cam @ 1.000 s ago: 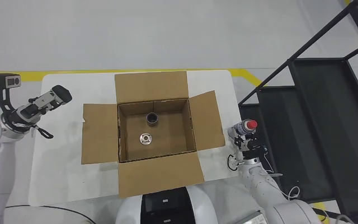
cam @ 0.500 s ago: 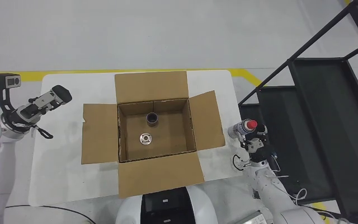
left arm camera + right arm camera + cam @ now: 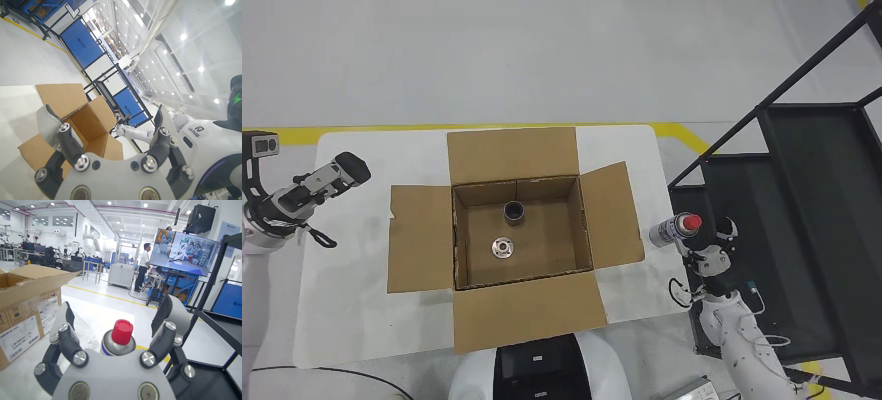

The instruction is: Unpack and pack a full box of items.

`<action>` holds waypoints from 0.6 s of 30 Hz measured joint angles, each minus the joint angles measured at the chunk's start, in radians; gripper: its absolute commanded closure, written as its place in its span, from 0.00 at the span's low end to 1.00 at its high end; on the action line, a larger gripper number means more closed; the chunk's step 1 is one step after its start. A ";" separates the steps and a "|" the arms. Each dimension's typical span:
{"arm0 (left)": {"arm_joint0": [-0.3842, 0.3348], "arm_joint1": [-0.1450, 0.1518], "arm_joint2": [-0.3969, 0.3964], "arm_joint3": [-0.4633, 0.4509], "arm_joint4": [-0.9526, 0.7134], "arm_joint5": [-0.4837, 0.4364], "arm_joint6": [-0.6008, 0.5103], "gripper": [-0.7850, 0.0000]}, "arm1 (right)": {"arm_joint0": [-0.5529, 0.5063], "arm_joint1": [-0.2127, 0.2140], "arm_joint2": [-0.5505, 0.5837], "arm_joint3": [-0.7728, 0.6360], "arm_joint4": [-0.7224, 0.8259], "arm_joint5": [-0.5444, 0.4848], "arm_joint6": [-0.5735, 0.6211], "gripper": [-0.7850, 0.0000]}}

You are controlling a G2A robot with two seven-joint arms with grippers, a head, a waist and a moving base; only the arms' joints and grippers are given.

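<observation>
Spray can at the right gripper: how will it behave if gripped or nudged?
The can seems to stand upright, tall and narrow, near the table edge: a side nudge would likely tip it, then it could roll off. Its smooth round metal wall may slip unless the open right gripper closes squarely. Looks rigid, probably not fragile.

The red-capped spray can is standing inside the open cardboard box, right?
Not inside. The red-capped spray can stands on the table outside the open cardboard box, beside the flap on the robot's right, as the top view shows.
</observation>
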 measured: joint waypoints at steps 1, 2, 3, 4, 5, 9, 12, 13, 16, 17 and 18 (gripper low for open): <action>0.000 0.000 0.000 0.000 0.000 0.000 0.000 0.00 | -0.041 0.002 0.014 -0.068 0.009 -0.002 0.052 0.00; 0.000 0.000 0.000 0.000 0.000 0.000 0.000 0.00 | -0.069 0.004 0.026 -0.116 0.013 -0.002 0.089 0.00; 0.000 0.000 0.000 0.000 0.000 0.000 0.000 0.00 | -0.096 0.006 0.037 -0.162 0.018 -0.002 0.123 0.00; 0.000 0.000 0.000 0.000 0.000 0.000 0.000 0.00 | -0.128 0.008 0.051 -0.217 0.028 -0.004 0.163 0.00; 0.000 0.000 0.000 0.000 0.000 0.000 0.000 0.00 | -0.150 0.009 0.061 -0.255 0.036 -0.005 0.189 0.00; 0.000 0.000 0.000 0.000 0.000 0.000 0.000 0.00 | -0.218 0.010 0.095 -0.375 0.073 -0.005 0.273 0.00; 0.000 0.000 0.000 0.000 0.000 0.000 0.000 0.00 | -0.222 0.010 0.097 -0.381 0.076 -0.003 0.279 0.00; 0.000 0.000 0.000 0.000 0.000 0.000 0.000 0.00 | -0.221 0.010 0.097 -0.379 0.076 -0.003 0.278 0.00; 0.000 0.000 0.000 0.000 0.000 0.000 0.000 0.00 | -0.221 0.010 0.097 -0.379 0.076 -0.003 0.278 0.00; 0.000 0.000 0.000 0.000 0.000 0.000 0.000 0.00 | -0.221 0.010 0.097 -0.379 0.076 -0.003 0.278 0.00; 0.000 0.000 0.000 0.000 0.000 0.000 0.000 0.00 | -0.221 0.010 0.097 -0.379 0.076 -0.003 0.278 0.00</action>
